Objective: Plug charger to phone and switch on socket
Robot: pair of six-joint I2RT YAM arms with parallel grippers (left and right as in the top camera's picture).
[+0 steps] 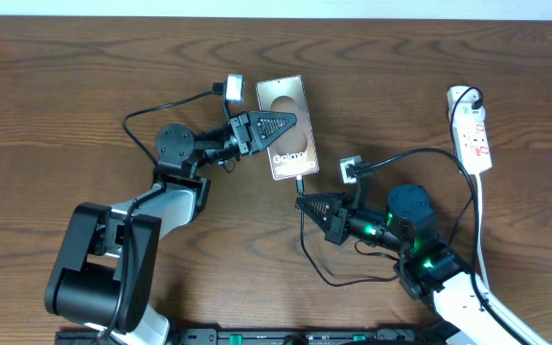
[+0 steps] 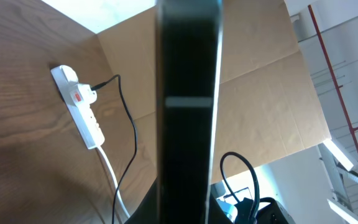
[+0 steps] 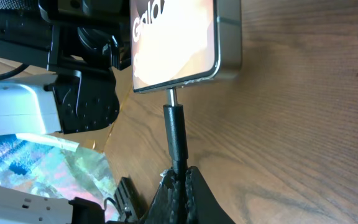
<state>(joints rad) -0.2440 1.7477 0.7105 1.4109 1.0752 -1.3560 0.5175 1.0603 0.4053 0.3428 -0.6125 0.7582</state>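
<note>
Both arms reach inward, claws clamped shut.
From above, the left arm point(image 1: 175, 196) comes up from 7 o'clock, bends at the elbow and lays the left claw point(image 1: 287, 122) out toward 3 o'clock, jaws pinched on the side of the phone point(image 1: 286, 96). The right arm point(image 1: 420, 235) enters from 5 o'clock with the right claw point(image 1: 305, 202) pointing toward 10 o'clock, its fingers point(image 3: 194, 193) pressed tight around the plug stem of the charger point(image 3: 174, 127).
</note>
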